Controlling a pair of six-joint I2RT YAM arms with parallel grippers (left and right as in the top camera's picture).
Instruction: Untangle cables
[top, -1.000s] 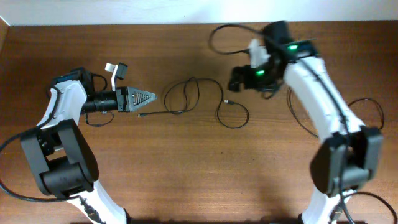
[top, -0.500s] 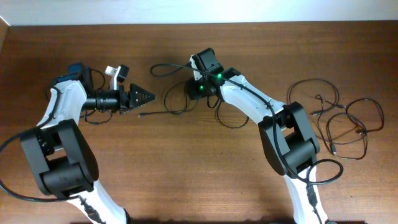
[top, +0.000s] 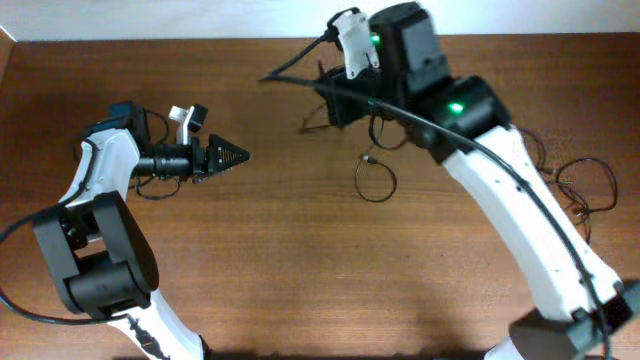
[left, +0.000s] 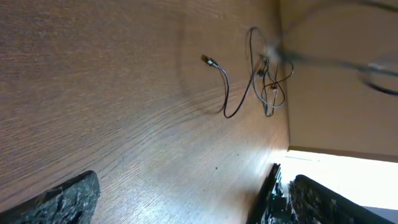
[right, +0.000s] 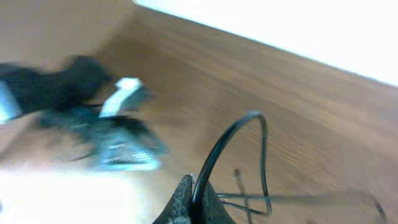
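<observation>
Black cables (top: 376, 200) | run from loop on table (top: 250, 290) up toward far edge | right jaws pinching them | left jaws spread

No writing, label, brand, number or sign can be read in any view. The white piece (top: 180, 113) just behind the left jaws looks blank, though the blurred right wrist view may hide small print.
</observation>
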